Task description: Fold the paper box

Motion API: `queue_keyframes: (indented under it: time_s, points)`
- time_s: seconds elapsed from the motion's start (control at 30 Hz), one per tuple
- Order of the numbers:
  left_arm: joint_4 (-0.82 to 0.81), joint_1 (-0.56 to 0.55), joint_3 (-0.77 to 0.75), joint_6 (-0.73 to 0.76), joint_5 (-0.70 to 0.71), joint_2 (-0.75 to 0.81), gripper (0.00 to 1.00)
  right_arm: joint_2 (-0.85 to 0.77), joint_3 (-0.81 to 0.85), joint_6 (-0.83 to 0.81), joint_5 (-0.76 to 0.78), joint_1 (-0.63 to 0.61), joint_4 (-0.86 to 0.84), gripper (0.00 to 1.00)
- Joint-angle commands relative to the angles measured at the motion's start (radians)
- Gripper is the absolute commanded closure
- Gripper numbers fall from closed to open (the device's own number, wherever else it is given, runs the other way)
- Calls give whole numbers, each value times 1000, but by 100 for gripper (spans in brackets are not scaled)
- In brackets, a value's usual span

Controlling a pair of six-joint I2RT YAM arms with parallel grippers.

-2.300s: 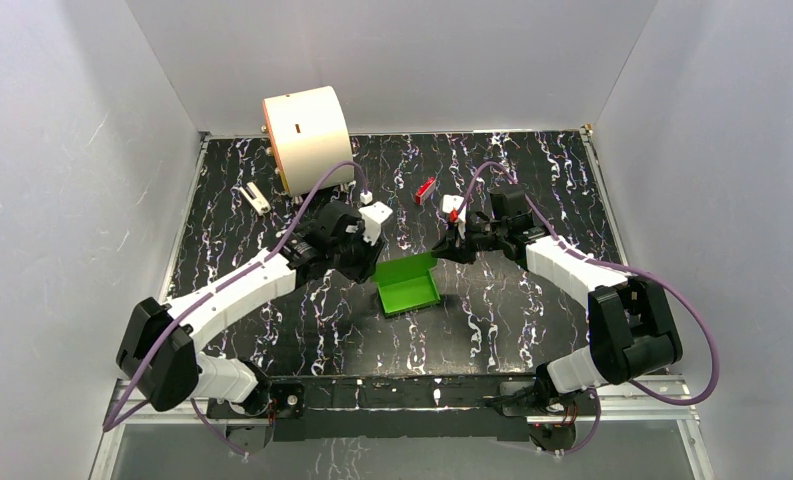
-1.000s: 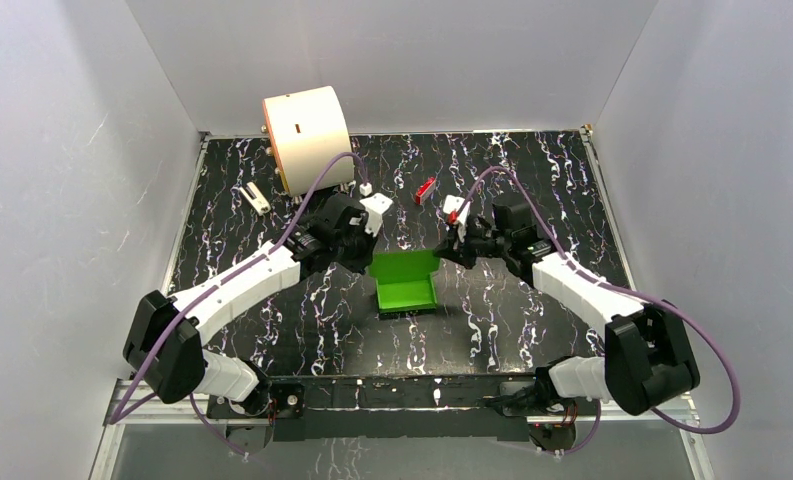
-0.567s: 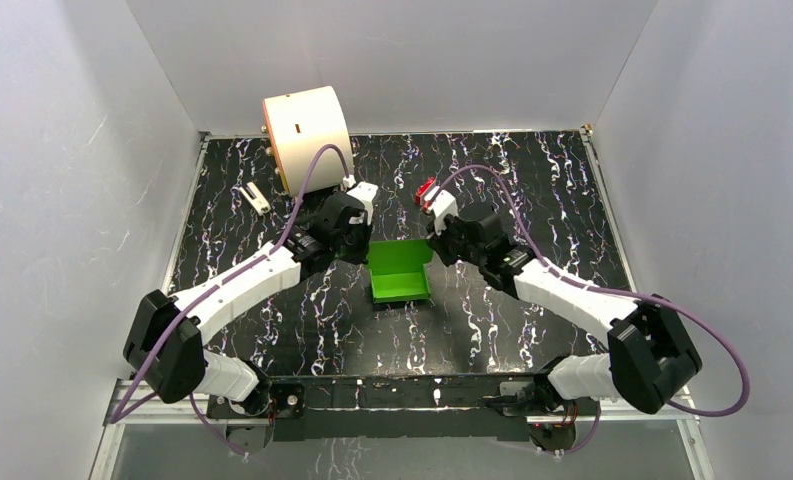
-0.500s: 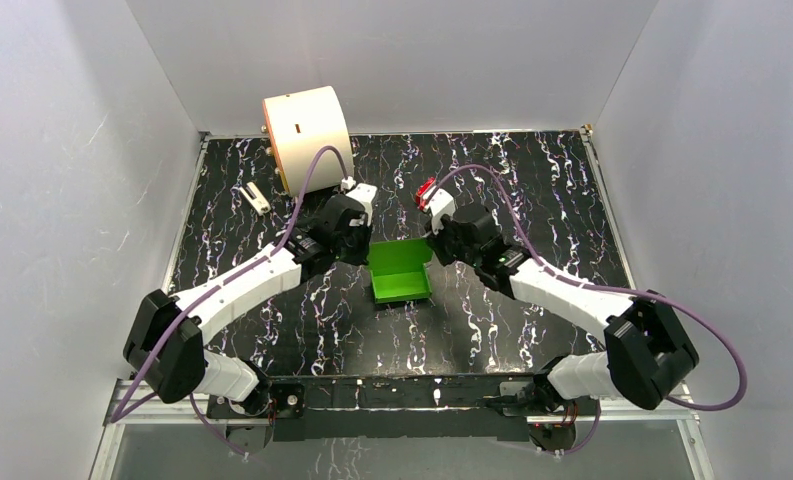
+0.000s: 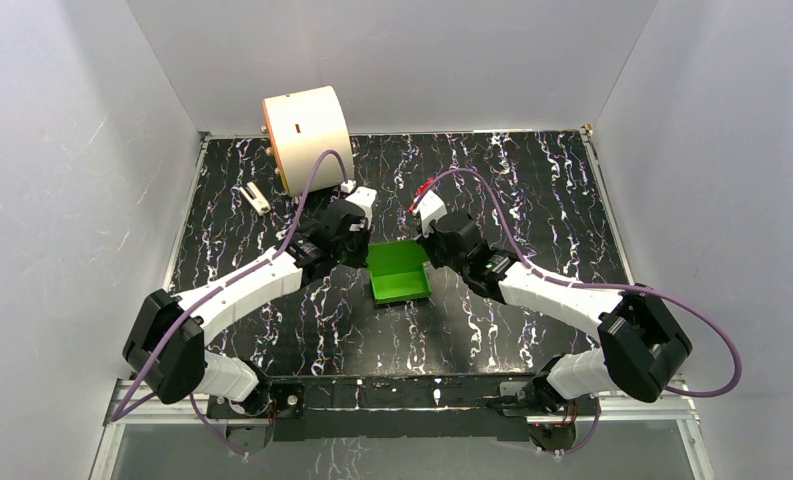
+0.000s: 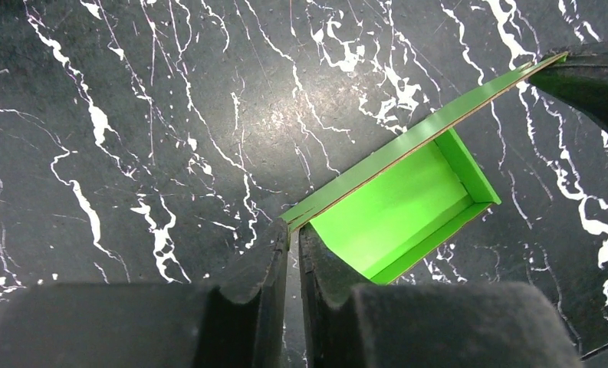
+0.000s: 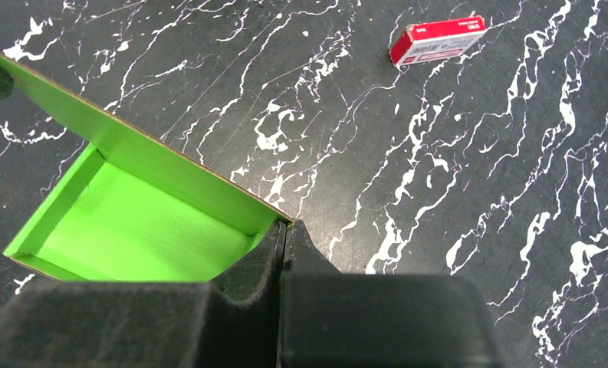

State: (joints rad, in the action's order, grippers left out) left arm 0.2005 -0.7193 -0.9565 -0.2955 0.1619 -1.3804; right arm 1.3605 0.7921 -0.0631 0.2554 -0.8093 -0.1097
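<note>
The bright green paper box (image 5: 398,272) lies in the middle of the black marbled table (image 5: 532,190) as an open shallow tray with its far wall raised. My left gripper (image 5: 364,243) is slightly open at the far wall's left corner; in the left wrist view the gripper's fingers stand slightly apart at the card edge of the box (image 6: 408,207). My right gripper (image 5: 430,243) is shut on the far wall's right corner; in the right wrist view the gripper (image 7: 285,230) clamps the corner of the box (image 7: 147,215).
A large cream cylinder (image 5: 305,138) stands at the far left. A small red block (image 5: 422,187) lies beyond the right gripper, also in the right wrist view (image 7: 437,40). A small white clip (image 5: 256,198) lies near the cylinder. Grey walls enclose the table.
Both grippers have moved toward the far side, carrying the box's far wall upright. The box has shifted slightly toward the back left.
</note>
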Motion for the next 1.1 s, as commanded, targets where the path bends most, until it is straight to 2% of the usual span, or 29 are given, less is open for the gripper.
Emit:
queue_keyframes:
  time_s: [0.0, 0.2, 0.47, 0.63, 0.9, 1.07]
  points:
    - [34, -14, -79, 116, -29, 31, 89, -36, -20, -93, -66, -17, -66, 100]
    - [161, 16, -132, 256, -116, 29, 83, -51, -30, -136, -170, 15, -48, 100]
    - [215, 136, -137, 413, -382, 58, 72, -35, -12, -150, -219, 31, -33, 100]
    - [214, 147, -115, 443, -398, 64, 65, -34, -14, -150, -237, 31, -42, 100]
    - [218, 161, -137, 460, -388, 15, 66, -27, -14, -149, -249, 33, -46, 100]
    - [218, 186, -132, 481, -420, 4, 73, -25, -19, -148, -249, 32, -53, 100]
